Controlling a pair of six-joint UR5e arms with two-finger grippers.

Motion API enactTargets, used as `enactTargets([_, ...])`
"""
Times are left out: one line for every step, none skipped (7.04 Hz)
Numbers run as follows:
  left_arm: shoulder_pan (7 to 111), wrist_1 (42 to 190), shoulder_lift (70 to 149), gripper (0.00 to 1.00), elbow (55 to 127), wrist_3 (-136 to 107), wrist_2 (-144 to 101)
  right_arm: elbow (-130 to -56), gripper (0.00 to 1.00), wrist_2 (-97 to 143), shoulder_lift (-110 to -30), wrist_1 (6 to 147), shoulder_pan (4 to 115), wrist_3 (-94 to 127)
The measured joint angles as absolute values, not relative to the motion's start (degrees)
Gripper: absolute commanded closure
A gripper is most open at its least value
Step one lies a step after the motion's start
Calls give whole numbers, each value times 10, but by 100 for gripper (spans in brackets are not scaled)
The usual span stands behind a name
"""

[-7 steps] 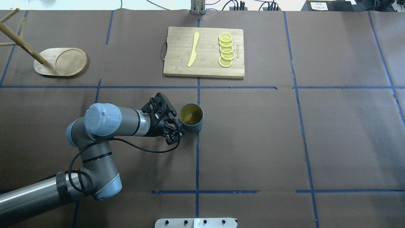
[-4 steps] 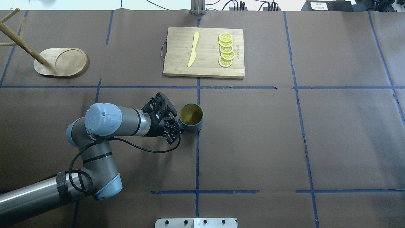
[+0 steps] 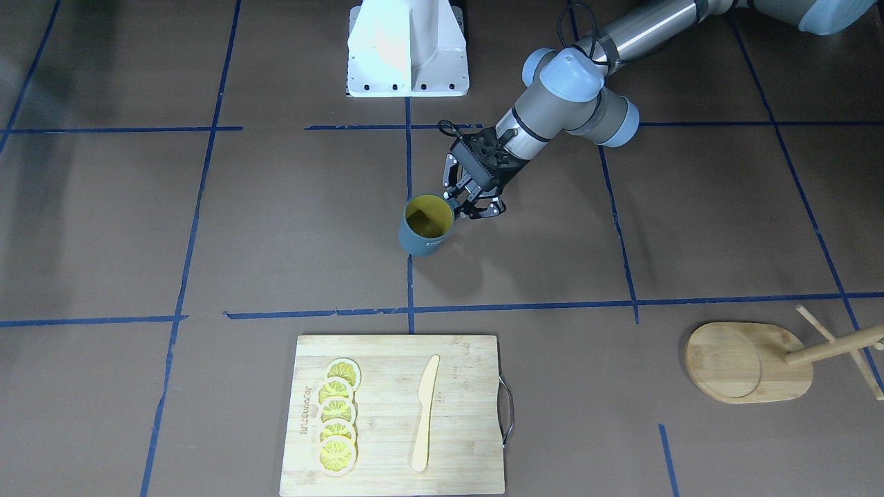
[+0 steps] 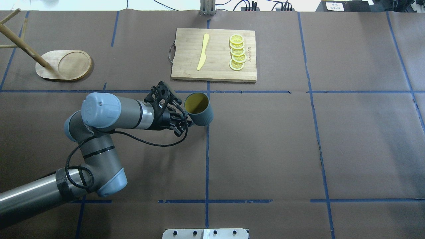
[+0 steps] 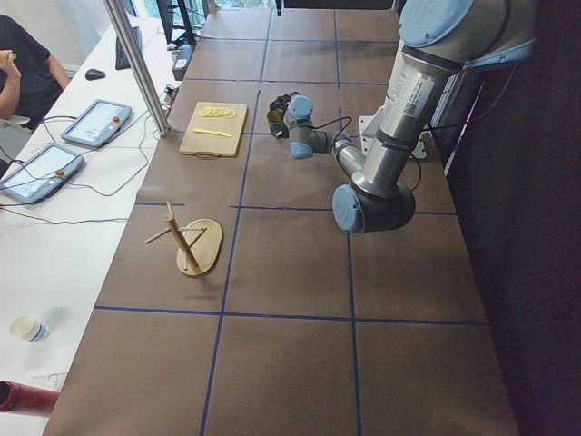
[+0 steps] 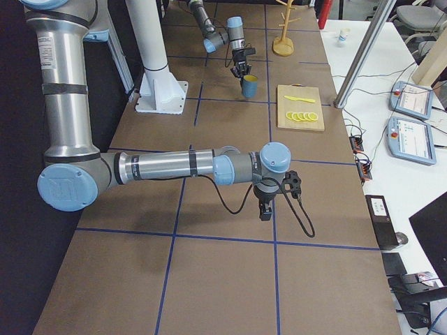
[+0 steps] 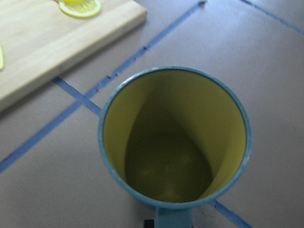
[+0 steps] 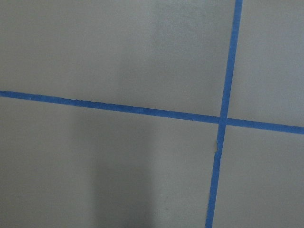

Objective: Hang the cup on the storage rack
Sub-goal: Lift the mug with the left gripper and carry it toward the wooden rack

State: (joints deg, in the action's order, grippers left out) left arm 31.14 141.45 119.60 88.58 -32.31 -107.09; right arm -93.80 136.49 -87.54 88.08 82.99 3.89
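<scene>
We see the table (image 4: 332, 132) with a cutting board (image 4: 215, 71) at its far side and the storage rack (image 4: 46, 71) well off left; the cup (image 4: 201, 116) is near mid-table, handle clamped by our left gripper (image 4: 187, 119); whether our right gripper (image 6: 266, 209) is parted, we cannot tell

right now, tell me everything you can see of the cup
The cup is a dark teal-grey mug, yellow inside and empty, with small white lettering I cannot read. It is mouth up, tilted slightly, near the middle of the table, just short of the cutting board. Its handle points at the left gripper, whose jaws are shut on it. Its base is clear of the table.
</scene>
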Motion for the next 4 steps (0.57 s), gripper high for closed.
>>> enactTargets([336, 1415, 1198, 100, 892, -358, -1097, -940, 0, 1365, -873, 881, 830, 39])
enactTargets([362, 1416, 1199, 100, 897, -400, -1123, -941, 0, 1365, -873, 881, 831, 38])
enactTargets([385, 1421, 1198, 100, 901, -463, -1137, -941, 0, 1365, -874, 881, 835, 35])
enactTargets([406, 1429, 1197, 100, 904, -527, -1146, -937, 0, 1366, -881, 880, 850, 31])
